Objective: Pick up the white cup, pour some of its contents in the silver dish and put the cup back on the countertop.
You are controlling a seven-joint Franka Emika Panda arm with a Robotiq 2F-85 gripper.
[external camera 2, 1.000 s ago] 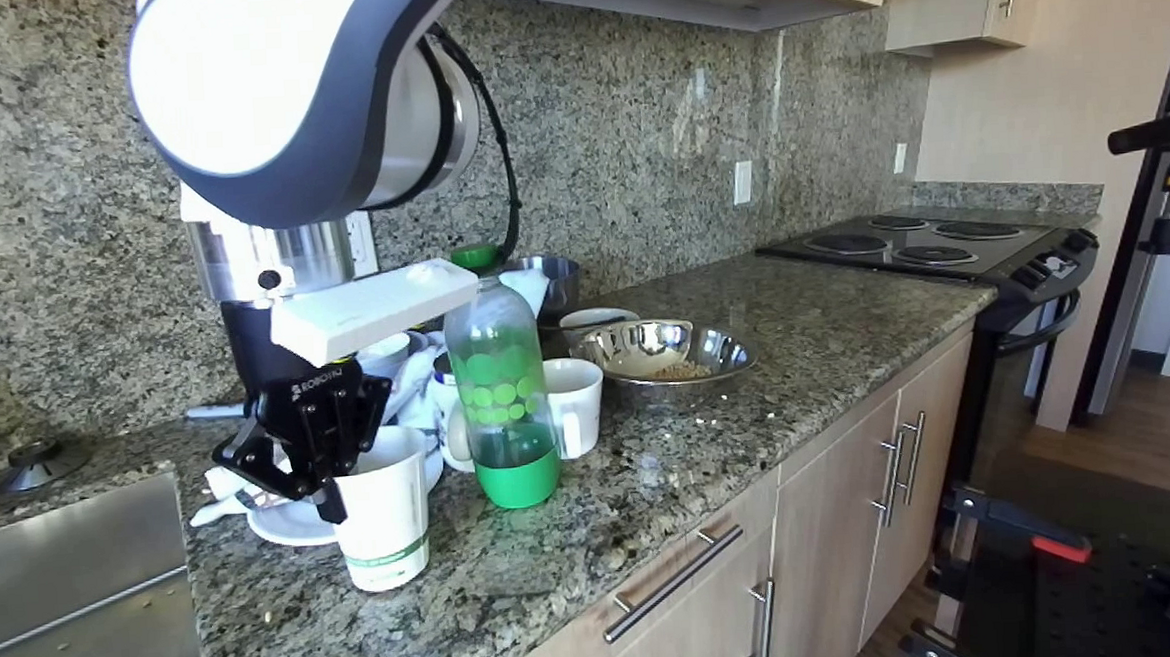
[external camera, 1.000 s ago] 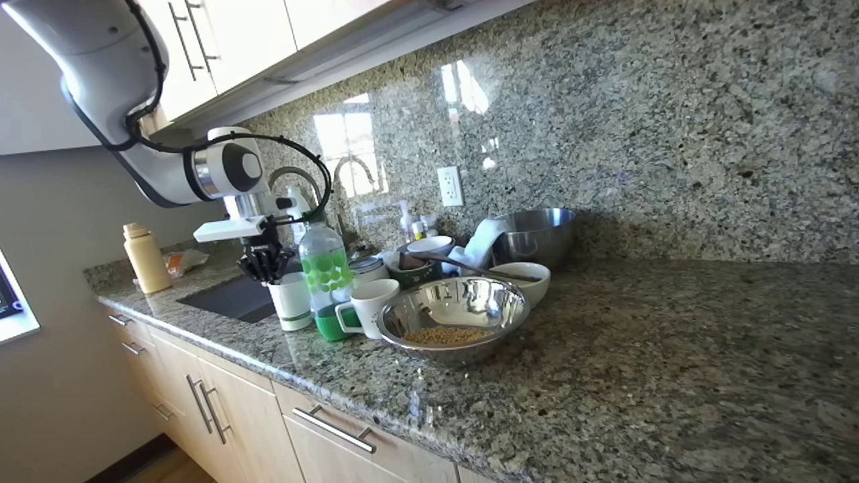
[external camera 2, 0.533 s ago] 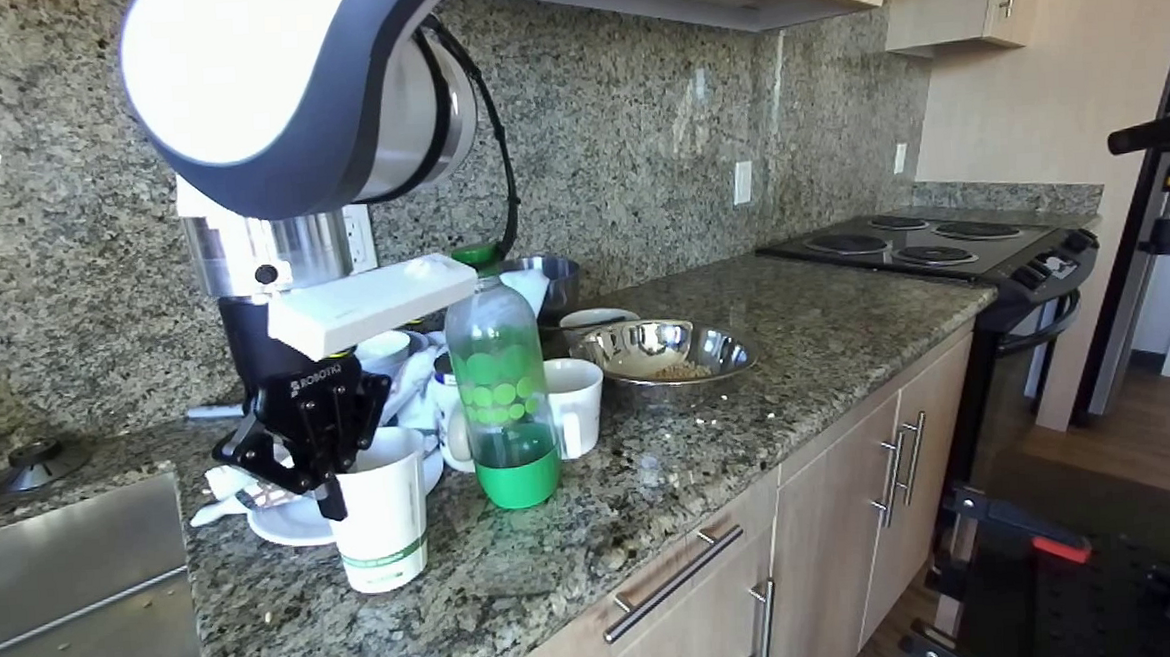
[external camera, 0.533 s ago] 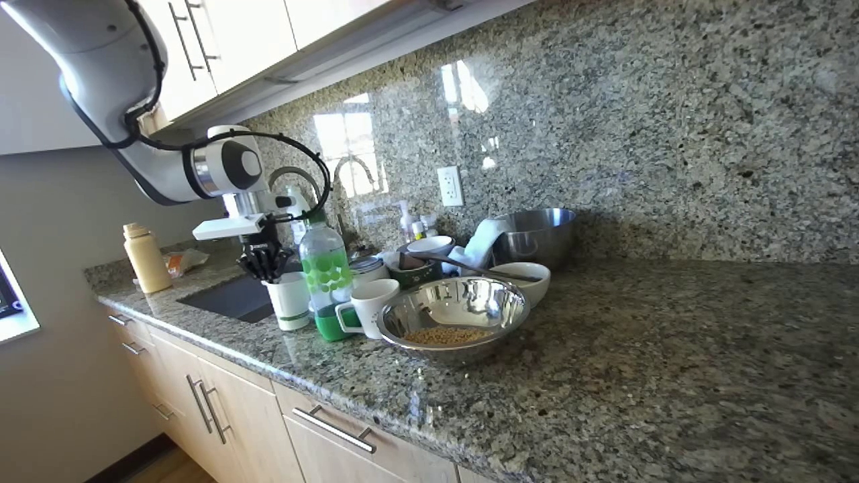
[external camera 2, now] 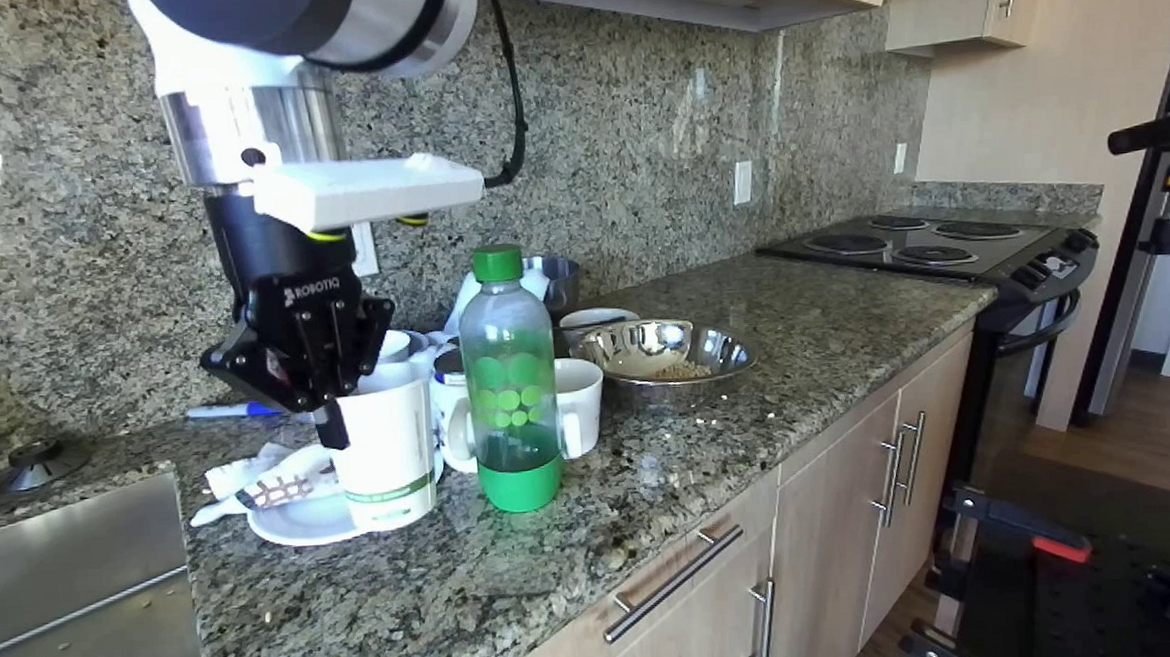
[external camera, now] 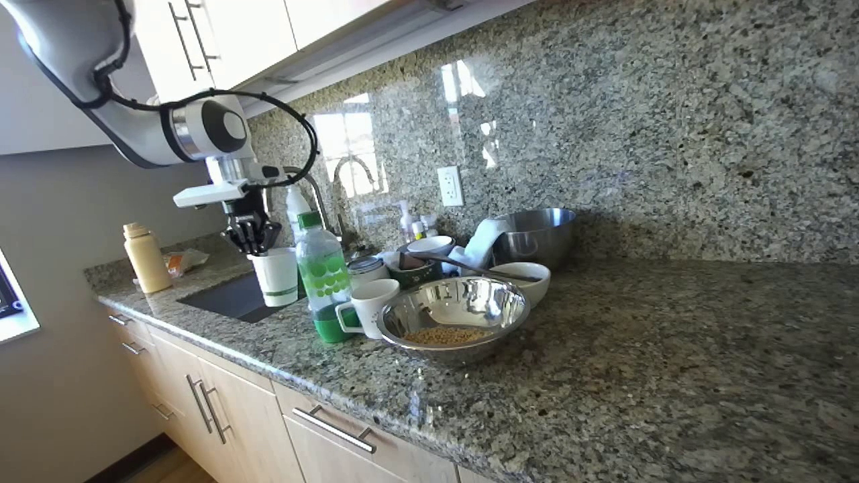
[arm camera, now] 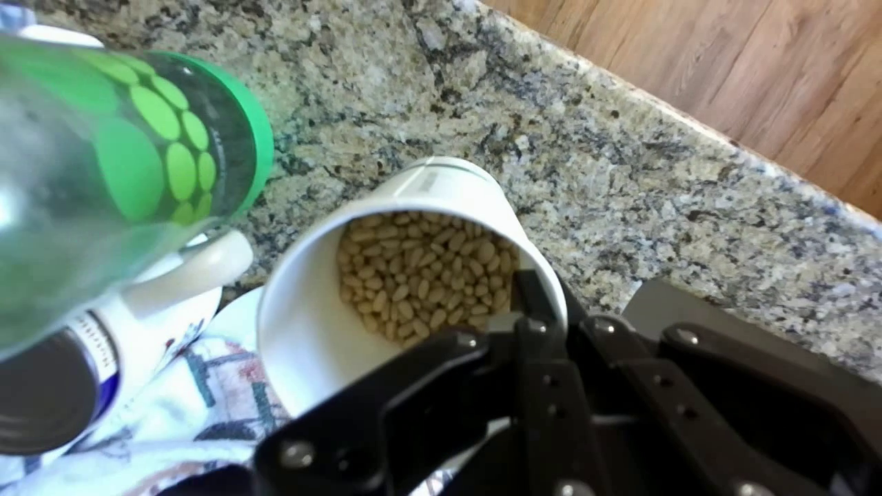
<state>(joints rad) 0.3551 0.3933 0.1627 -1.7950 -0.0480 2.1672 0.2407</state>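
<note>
White paper cup, rim pinched in your closed claw, one finger inside: expect light, crushable walls and loose pine nuts, so squeeze gently there. It hangs above the countertop, near the green-capped bottle.

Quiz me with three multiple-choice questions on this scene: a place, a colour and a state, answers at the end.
1. Where is the silver dish?
A. In the sink
B. On the countertop
C. On the stove

2. What colour is the cap on the dotted bottle?
A. Red
B. Blue
C. Green

3. The white cup is:
A. Held in the gripper
B. Lying on its side
C. Upside down

1 B: both exterior views show it there.
2 C: green in both exterior views.
3 A: in the wrist view, a finger reaches inside its rim.
</note>
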